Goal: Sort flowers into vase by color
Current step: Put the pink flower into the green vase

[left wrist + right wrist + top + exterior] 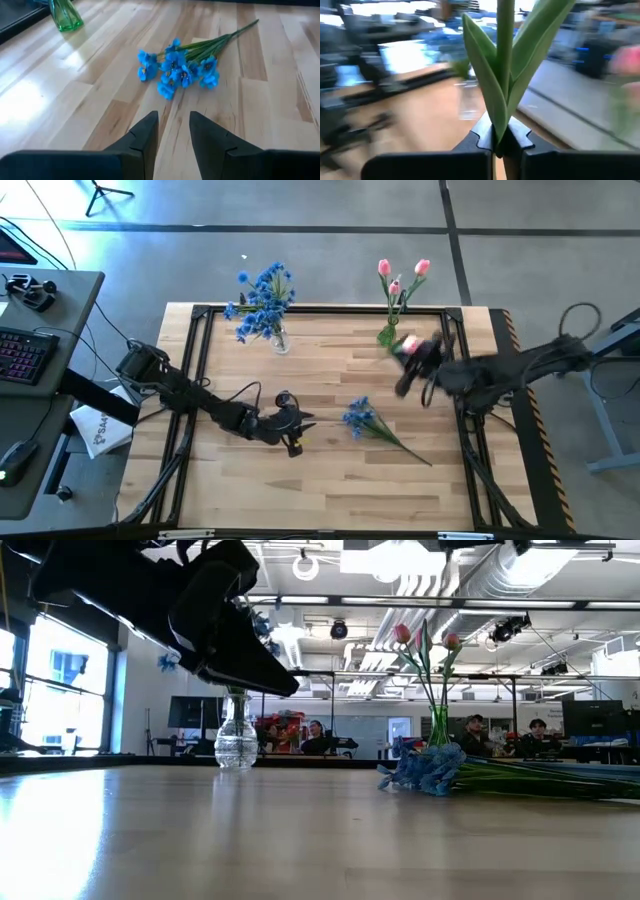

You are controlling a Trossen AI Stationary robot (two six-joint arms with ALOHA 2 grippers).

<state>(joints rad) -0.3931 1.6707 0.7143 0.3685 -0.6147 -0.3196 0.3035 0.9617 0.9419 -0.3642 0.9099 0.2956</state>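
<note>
Overhead view of a light wooden slatted table framed in black. At 11 o'clock a clear glass vase is seen filled with artificial blue-blossomed flowers. At 1 o'clock a green glass vase is seen holding long-stemmed pink tulip buds.

A loose spray of small bright blue blossoms on thin green stems is laid flat on the boards just right of centre, its stems directed toward 4 o'clock.

The left gripper is held low at table centre, facing that spray from its 9 o'clock side; its jaws are parted narrowly and nothing is held (the blossoms lie just ahead of the fingers, apart from them).

The right gripper is positioned beside the green vase at 1 o'clock. Its jaws are closed on a green tulip stem with leaves, gripped at the base of the leaves.
</note>
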